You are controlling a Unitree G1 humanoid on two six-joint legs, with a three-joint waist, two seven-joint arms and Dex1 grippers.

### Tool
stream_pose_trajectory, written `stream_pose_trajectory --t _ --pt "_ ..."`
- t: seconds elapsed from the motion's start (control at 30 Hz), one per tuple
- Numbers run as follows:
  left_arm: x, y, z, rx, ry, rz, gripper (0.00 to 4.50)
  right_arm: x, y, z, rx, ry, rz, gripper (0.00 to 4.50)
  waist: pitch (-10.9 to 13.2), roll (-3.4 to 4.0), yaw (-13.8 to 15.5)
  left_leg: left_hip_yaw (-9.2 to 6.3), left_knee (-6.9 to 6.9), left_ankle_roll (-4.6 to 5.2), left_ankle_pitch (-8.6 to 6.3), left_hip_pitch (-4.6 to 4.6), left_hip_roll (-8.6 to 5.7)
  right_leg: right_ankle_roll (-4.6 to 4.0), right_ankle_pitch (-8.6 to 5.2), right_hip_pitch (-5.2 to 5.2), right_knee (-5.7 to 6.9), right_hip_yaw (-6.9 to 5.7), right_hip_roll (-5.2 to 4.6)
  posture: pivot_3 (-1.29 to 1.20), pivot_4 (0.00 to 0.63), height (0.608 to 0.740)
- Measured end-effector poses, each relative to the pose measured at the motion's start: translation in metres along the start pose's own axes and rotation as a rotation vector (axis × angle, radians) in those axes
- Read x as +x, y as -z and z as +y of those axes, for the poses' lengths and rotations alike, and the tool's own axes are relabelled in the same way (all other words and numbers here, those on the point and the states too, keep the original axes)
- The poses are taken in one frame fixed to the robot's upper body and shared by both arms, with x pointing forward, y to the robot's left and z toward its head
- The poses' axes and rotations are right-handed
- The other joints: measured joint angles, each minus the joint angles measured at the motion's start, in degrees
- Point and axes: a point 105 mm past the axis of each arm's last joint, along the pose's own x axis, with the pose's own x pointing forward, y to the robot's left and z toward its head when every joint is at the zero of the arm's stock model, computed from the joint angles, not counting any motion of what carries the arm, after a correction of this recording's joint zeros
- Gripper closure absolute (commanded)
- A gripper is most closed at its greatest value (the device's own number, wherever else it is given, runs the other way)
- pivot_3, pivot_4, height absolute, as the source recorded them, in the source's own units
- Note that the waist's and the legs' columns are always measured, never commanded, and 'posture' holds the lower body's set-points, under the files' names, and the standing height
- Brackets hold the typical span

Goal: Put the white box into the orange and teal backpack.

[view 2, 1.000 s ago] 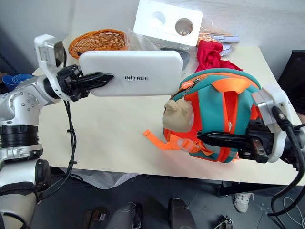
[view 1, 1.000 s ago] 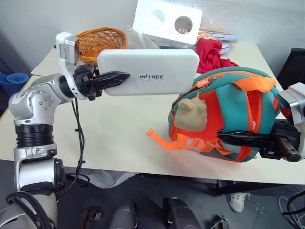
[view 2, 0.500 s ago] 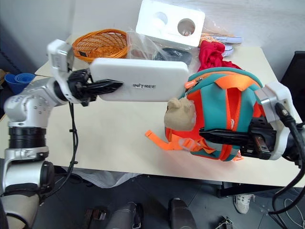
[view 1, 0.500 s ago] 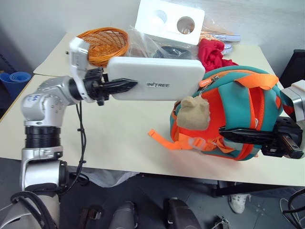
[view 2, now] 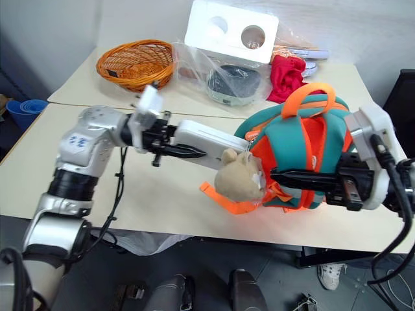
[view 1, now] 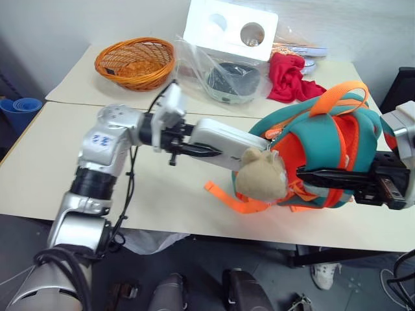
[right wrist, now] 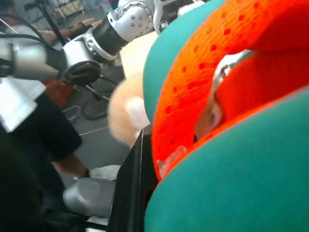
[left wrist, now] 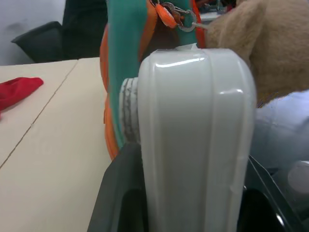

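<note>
My left gripper (view 1: 209,151) is shut on the near end of the white box (view 1: 227,144), which it holds edge-up and nearly level. The box's far end meets the zipper side of the orange and teal backpack (view 1: 327,146) and is hidden behind the beige plush charm (view 1: 260,176); I cannot tell how far in it is. In the left wrist view the white box (left wrist: 193,135) runs straight to the backpack's teal edge (left wrist: 126,53). On the right, my right gripper (view 1: 306,175) is shut on the backpack's front fabric and props the backpack on the table. Orange mesh (right wrist: 217,72) lies against its finger.
At the back of the table (view 1: 58,162) stand an orange wicker basket (view 1: 135,61), a white foam block with two holes (view 1: 230,29), a clear plastic bag over a round dark thing (view 1: 227,79) and a red cloth (view 1: 288,68). An orange strap (view 1: 224,197) trails toward the front edge.
My left arm has swung right and down and rolled the box from face-on to edge-up, bringing its far end to the backpack. The backpack has tipped, and its top loop now stands up.
</note>
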Motion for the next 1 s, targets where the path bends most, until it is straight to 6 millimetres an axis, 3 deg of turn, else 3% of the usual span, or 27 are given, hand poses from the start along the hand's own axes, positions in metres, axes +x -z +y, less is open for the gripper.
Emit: stream_pose_trajectory --t 0.1,0.17,0.2,0.3,0.4,0.5,0.57,0.73,0.87,1.0 --pt "0.032 0.0 0.007 0.009 0.006 -0.003 3.26 0.004 0.001 -0.004 -0.003 0.008 -0.011 4.48 0.0 0.01 0.25 0.0 0.14 0.13 -0.08 -0.24 0.01 0.05 0.02 -0.11 -0.02 0.0 0.01 0.0 0.15 0.74" --pt "0.07 0.004 0.017 -0.02 -0.042 -0.016 3.26 0.009 0.0 -0.006 -0.012 0.014 -0.039 4.48 0.0 0.01 1.02 -0.02 0.46 0.23 -0.14 -0.54 0.02 0.14 0.07 -0.25 0.0 -0.02 0.02 0.0 0.15 0.74" --pt "0.091 0.007 0.019 -0.038 -0.062 -0.019 2.7 0.012 0.001 -0.006 -0.011 0.014 -0.046 4.5 0.0 0.01 1.29 -0.02 0.5 0.26 -0.15 -0.68 -0.01 0.21 0.11 -0.36 -0.01 0.0 0.0 0.0 0.15 0.74" --pt "0.107 0.006 0.023 -0.041 -0.097 -0.019 2.09 0.014 0.002 -0.008 -0.008 0.032 -0.053 4.5 0.0 0.0 0.89 0.22 0.54 0.27 -0.16 -0.97 0.0 0.27 0.14 -0.81 0.16 0.25 0.03 0.0 0.15 0.74" --pt "0.096 0.003 0.027 -0.027 -0.132 -0.023 1.14 0.014 0.005 -0.01 0.007 0.059 -0.059 4.5 0.0 0.02 0.61 0.27 0.45 0.15 -0.09 -0.81 0.05 0.25 0.13 -0.86 0.32 0.4 0.15 0.0 0.15 0.74" --pt "0.056 0.006 0.032 -0.054 -0.2 -0.034 0.27 0.014 0.012 -0.009 0.027 0.081 -0.056 4.5 0.0 0.03 -0.18 0.25 0.34 -0.01 0.02 -0.62 0.12 0.11 0.06 -0.86 0.65 0.42 0.24 0.0 0.15 0.74" --pt "0.025 0.005 0.032 -0.082 -0.231 -0.052 0.27 0.011 0.015 -0.009 0.041 0.101 -0.061 4.5 0.01 0.03 -0.71 0.25 0.34 -0.04 0.03 -0.56 0.12 0.09 0.04 -0.85 0.72 0.43 0.24 0.0 0.15 0.74" --pt "-0.049 -0.004 0.003 -0.183 -0.15 -0.094 0.27 0.011 0.018 -0.005 0.043 0.121 -0.069 4.5 0.01 0.04 -0.59 0.22 0.36 -0.1 0.07 -0.56 0.11 0.04 0.02 -0.83 0.72 0.36 0.19 0.0 0.15 0.74" --pt "-0.061 -0.03 -0.005 -0.202 -0.124 -0.176 0.27 0.009 0.018 -0.007 0.043 0.142 -0.077 4.5 0.01 0.03 0.21 0.07 0.5 -0.01 0.03 -0.59 0.03 0.05 0.02 -0.62 0.57 0.15 0.04 0.0 0.15 0.74" --pt "-0.035 -0.053 -0.014 -0.161 -0.057 -0.228 0.27 0.011 0.018 -0.006 0.041 0.145 -0.089 4.5 0.0 0.03 0.94 0.09 0.52 0.09 -0.04 -0.59 0.0 0.11 0.05 -0.55 0.48 0.17 0.02 0.0 0.15 0.74"
